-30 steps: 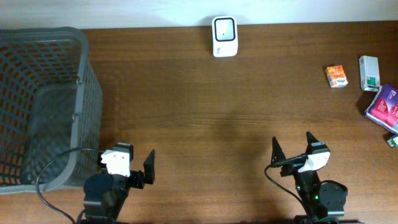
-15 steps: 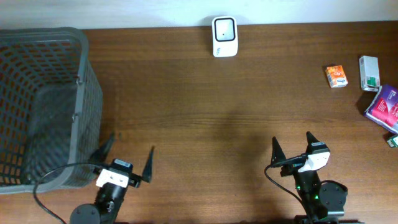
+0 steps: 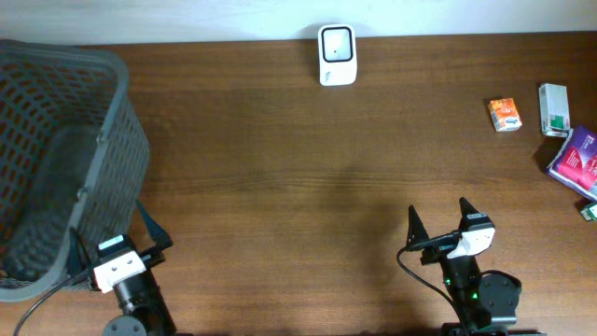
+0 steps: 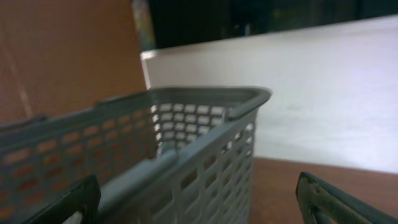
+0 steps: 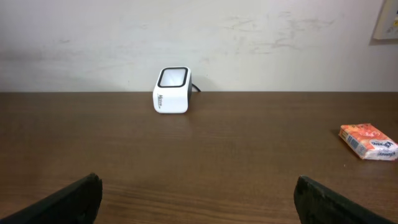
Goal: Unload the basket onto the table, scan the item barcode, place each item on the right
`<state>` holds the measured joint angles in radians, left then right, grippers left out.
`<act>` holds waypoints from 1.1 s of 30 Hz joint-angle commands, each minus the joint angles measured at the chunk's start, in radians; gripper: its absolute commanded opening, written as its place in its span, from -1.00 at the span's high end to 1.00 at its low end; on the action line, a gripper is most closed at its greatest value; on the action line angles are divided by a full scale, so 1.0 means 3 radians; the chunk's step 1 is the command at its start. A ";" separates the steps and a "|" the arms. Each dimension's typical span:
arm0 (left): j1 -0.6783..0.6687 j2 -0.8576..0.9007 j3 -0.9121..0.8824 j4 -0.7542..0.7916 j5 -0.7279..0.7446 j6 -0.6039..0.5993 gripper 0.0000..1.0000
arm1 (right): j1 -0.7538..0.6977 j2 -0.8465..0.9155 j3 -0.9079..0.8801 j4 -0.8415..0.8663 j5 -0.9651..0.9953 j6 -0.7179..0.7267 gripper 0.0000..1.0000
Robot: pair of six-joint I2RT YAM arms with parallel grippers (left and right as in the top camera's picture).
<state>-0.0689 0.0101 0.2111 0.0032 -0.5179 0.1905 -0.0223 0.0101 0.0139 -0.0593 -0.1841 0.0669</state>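
The white barcode scanner [image 3: 337,54] stands at the table's far edge; the right wrist view shows it [image 5: 172,91] ahead and left. The items lie at the far right: an orange box [image 3: 505,114], a white-green box [image 3: 554,109] and a purple packet [image 3: 578,159]. My right gripper [image 3: 438,217] hovers open and empty near the front edge, far from them. My left gripper [image 3: 112,241] is open at the front left, its jaws straddling the near corner of the grey basket [image 3: 119,70]. The left wrist view shows the basket's far corner [image 4: 205,124] between the wide-apart fingers [image 4: 336,199].
The basket fills the left end of the table and sits skewed, its rim slanting toward the left arm. A small dark item [image 3: 590,211] lies at the right edge. The orange box [image 5: 368,141] shows at right in the right wrist view.
The left arm has swung left and up to the basket's near corner. The basket has shifted and tilted leftward. The right arm has not moved.
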 commanded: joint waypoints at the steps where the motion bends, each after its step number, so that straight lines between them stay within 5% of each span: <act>1: 0.0015 -0.0017 0.0018 0.0024 -0.0164 0.0032 -0.98 | 0.0028 -0.0023 -0.0028 -0.0011 0.0017 -0.0025 -0.97; 3: 0.0015 -0.0017 0.0018 0.0155 0.0704 0.0031 -0.98 | 0.0028 -0.0023 -0.0028 -0.0013 0.0017 -0.0025 -0.97; 6: 0.0017 -0.0017 -0.0010 -0.0416 0.1408 0.0029 -0.97 | 0.0028 -0.0023 -0.0028 -0.0013 0.0017 -0.0025 -0.97; 14: 0.0187 -0.0017 -0.0557 -0.0515 0.1415 -0.0111 -0.98 | 0.0028 -0.0023 -0.0028 -0.0013 0.0017 -0.0025 -0.97; 18: 0.0612 -0.0017 -0.0558 -0.0515 0.1414 -0.0760 -0.98 | 0.0028 -0.0023 -0.0028 -0.0011 0.0017 -0.0025 -0.97; 33: 0.0610 -0.0017 -0.0558 -0.0516 0.1425 -0.0734 -0.98 | 0.0028 -0.0023 -0.0028 -0.0011 0.0017 -0.0025 -0.97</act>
<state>0.1089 0.0101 0.0566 -0.1558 -0.1005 -0.0242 -0.0223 0.0101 0.0139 -0.0593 -0.1841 0.0669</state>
